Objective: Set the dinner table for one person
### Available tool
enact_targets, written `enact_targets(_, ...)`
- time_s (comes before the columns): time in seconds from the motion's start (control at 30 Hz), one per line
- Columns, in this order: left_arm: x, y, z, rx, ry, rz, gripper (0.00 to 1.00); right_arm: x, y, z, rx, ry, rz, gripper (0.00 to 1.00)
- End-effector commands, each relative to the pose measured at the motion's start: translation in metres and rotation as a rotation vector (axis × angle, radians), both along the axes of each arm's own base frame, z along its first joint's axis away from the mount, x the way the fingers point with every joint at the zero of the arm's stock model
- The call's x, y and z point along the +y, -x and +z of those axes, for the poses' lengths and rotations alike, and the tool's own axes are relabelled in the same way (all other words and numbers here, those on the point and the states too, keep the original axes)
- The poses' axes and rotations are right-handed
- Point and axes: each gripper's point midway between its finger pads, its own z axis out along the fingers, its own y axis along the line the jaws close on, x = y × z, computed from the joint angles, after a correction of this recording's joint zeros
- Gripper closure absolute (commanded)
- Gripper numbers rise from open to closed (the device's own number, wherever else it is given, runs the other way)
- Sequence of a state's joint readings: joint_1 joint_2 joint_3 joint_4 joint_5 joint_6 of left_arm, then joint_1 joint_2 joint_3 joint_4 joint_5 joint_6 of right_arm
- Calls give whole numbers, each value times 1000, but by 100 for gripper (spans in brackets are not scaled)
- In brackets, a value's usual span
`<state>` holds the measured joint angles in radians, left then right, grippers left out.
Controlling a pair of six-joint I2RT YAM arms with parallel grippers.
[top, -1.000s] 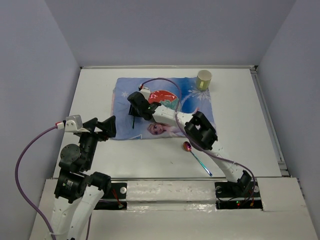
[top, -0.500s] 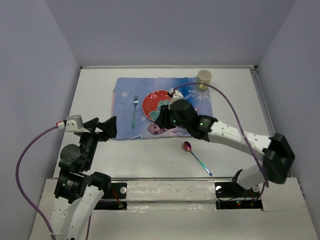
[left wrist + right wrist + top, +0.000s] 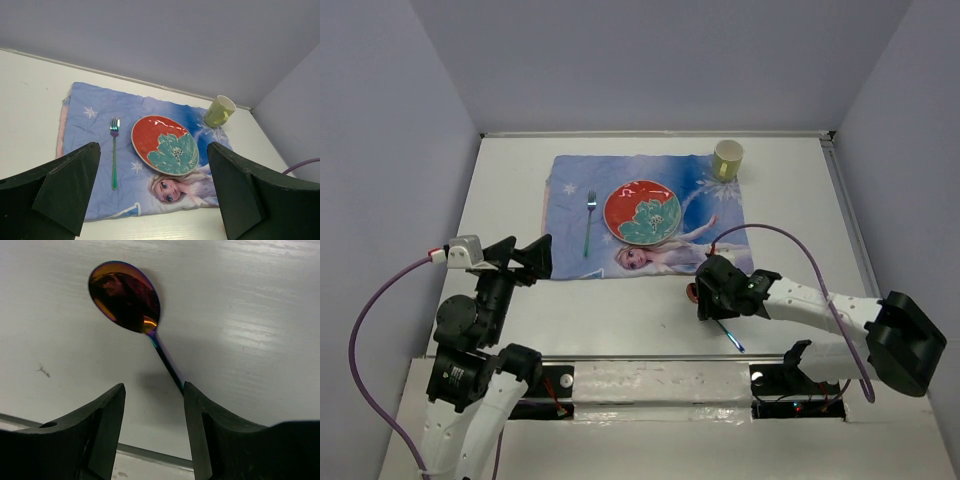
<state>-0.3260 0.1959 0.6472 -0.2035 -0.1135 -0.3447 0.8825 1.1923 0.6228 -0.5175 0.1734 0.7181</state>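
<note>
Spoon (image 3: 125, 297) near dinner table (image 3: 620, 320) edge

Place setting laid out on the tabletop (image 3: 510, 190)
A placemat (image 3: 570, 175) lies toward the far middle of the tabletop. On it a plate (image 3: 642, 212) sits near the centre, a fork (image 3: 589, 222) lies to the plate's left, and a cup (image 3: 727, 160) stands at the mat's far right corner. Nearer than the mat, off its near right corner, a spoon (image 3: 125, 297) lies on bare tabletop, with the right pincer (image 3: 154, 395) directly over its neck.
</note>
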Motion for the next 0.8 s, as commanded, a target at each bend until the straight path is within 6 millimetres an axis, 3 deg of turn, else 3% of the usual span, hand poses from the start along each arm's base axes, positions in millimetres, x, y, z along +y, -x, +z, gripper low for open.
enact_targets(0.0,-3,-1,11,-44,-10,-14,1,-8,-20,-2,-18,73,-43,46)
enact_targets(0.13,-4,-2,11,-42,-12,-17,1,-11,-26,-2,-30,89,-49,49)
enact_targets(0.3,-4,-2,10,-40,-12,-19,1,-11,-24,-16,19,125,-25,55)
enact_targets(0.53,-4,-1,11,-43,-12,-20,1,-1,-20,-18,51,92,17,74)
enact_targets(0.67,-4,-1,11,-46,-10,-24,1,4,-17,-10,58,60,33,100)
enact_targets(0.77,-5,0,12,-49,-9,-25,1,9,-22,10,15,22,39,100)
